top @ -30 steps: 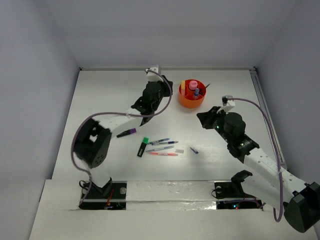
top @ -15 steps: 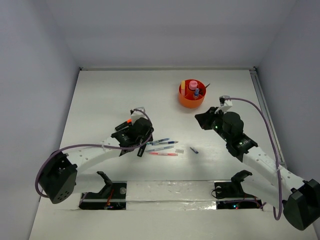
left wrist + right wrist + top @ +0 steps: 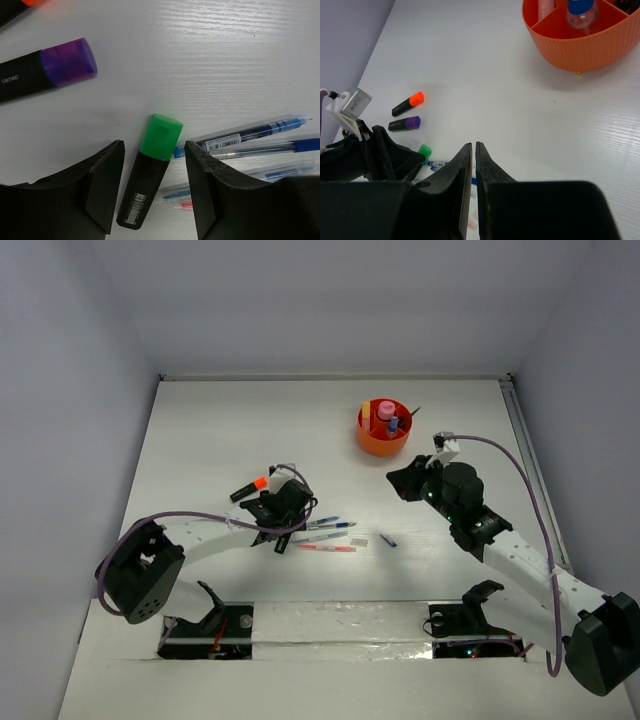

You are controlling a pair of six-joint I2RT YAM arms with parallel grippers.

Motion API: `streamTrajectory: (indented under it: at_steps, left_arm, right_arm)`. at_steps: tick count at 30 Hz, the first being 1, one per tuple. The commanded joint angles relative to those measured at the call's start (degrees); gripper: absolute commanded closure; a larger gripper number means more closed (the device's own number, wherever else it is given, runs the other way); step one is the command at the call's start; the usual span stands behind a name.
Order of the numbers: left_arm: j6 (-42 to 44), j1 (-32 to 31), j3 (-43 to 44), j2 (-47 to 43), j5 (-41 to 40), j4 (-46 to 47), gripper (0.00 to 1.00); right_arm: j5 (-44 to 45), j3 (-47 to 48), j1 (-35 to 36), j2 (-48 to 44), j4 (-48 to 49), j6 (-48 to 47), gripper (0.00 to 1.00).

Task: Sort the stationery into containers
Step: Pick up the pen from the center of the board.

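Okay, left tool [image 3: 153, 150] released, jaws straddling black green-capped plastic highlighter [image 3: 145, 192], barcode label, lower centre on white desk [image 3: 210, 55]; right tool [image 3: 473, 149] almost clenched, empty; round orange ribbed tub [image 3: 580, 47] upper right.

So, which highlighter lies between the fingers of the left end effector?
The green-capped highlighter; the purple-capped highlighter and orange-capped highlighter lie farther off, outside that gap.

The black left gripper [image 3: 154, 150] framed a green-capped highlighter [image 3: 142, 195], its body black with a white barcode. Past its fingertips lay a purple-capped highlighter [image 3: 47, 75]; to its right, clear pens [image 3: 245, 134] with blue ink. The worktop [image 3: 210, 60] was white, finely grained. Ahead of the black right gripper [image 3: 473, 146] stood a ribbed orange tub [image 3: 580, 45].
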Motion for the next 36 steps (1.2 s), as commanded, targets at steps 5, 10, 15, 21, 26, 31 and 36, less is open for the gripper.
streamTrajectory:
  at_steps: [5,10,15,21,26,31,36]
  left_arm:
    - [2.8,0.1,3.3,3.3,-0.9,2.4,0.53]
    - [3.2,0.1,3.3,4.8,-1.7,2.7,0.58]
    - [4.1,0.1,3.9,6.8,-3.2,2.9,0.64]
    - [5.1,0.1,4.5,8.4,-4.9,2.7,0.79]
    - [5.6,0.1,5.7,7.8,-7.2,-0.2,0.93]
    - [6.5,0.1,9.3,3.2,-10.4,-4.8,0.99]
    - [9.3,0.1,17.3,0.8,-10.4,-1.4,1.00]
  right_arm:
    - [-0.7,2.5,0.6,0.1,1.3,-0.9,0.87]
    - [-0.5,2.5,0.6,0.1,1.2,-1.0,0.86]
    - [-0.5,2.5,0.6,0.2,1.3,-1.0,0.86]
    - [-0.5,2.4,0.6,0.3,1.4,-1.0,0.86]
    - [-0.7,2.4,0.6,0.7,1.6,-0.9,0.86]
    - [-0.6,2.4,0.6,1.0,1.7,-0.8,0.86]
    - [0.2,2.1,0.6,0.8,1.7,-0.7,0.86]
